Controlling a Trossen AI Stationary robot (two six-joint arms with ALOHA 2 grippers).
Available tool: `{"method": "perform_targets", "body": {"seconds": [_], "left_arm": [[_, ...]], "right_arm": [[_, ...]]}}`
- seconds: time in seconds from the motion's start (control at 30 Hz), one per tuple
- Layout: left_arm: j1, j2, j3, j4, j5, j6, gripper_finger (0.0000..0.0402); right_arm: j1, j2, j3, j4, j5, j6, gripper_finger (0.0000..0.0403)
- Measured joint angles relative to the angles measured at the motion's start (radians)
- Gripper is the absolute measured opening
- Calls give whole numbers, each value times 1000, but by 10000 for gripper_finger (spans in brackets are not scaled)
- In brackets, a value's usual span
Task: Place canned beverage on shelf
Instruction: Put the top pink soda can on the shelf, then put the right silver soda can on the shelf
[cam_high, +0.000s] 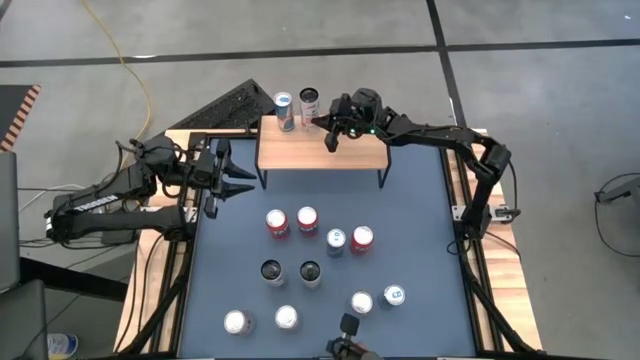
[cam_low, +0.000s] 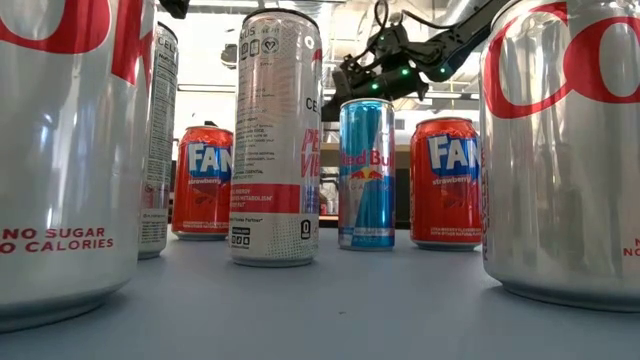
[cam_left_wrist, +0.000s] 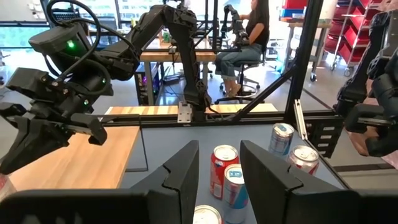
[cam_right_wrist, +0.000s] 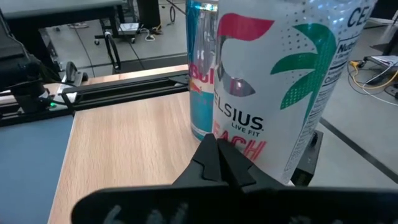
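**Two cans up on the shelf, right claw shut beside them**

The blue table (cam_high: 420, 200) is carrying the shelf (cam_high: 300, 152) at its far edge, wooden top showing. Two cans are standing at the shelf's far rim: a Red Bull can (cam_high: 285, 108) and, just beside it, a Celsius can (cam_high: 310, 101).

The right gripper (cam_high: 329, 136) is hovering over the shelf top near the Celsius can, its fingers pressed together and gripping nothing.

The left gripper (cam_high: 240, 180) is waiting over the table's left edge, beside the shelf's left end, its fingers standing partly apart and empty.

Ten more cans are sitting on the table in front of the shelf, among them three red cans (cam_high: 277, 223).
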Motion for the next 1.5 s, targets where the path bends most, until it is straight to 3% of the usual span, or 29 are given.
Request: {"method": "perform_targets", "body": {"seconds": [0.43,0.53,0.7,0.87,1.03,1.17,1.27,1.5], "left_arm": [[0,0,0,0,-21,3,107],[0,0,0,-6,-20,-9,107],[-2,1,0,-50,32,-24,107],[-42,0,0,-39,55,-29,115],[-102,0,0,-18,36,-54,133],[-158,0,0,-21,-5,-71,148],[-200,0,0,-21,-23,-72,156],[-272,0,0,-21,-47,-79,160]], "right_arm": [[20,-27,-2,-44,0,14,0],[26,-96,-2,-190,-12,18,0],[79,-285,-2,-537,-19,-113,8],[206,-490,-1,-880,51,-129,62],[385,-636,-1,-1140,201,26,154],[536,-677,-1,-1162,322,153,231],[640,-662,-1,-1115,414,206,267],[779,-502,-1,-1045,538,180,282]]}}
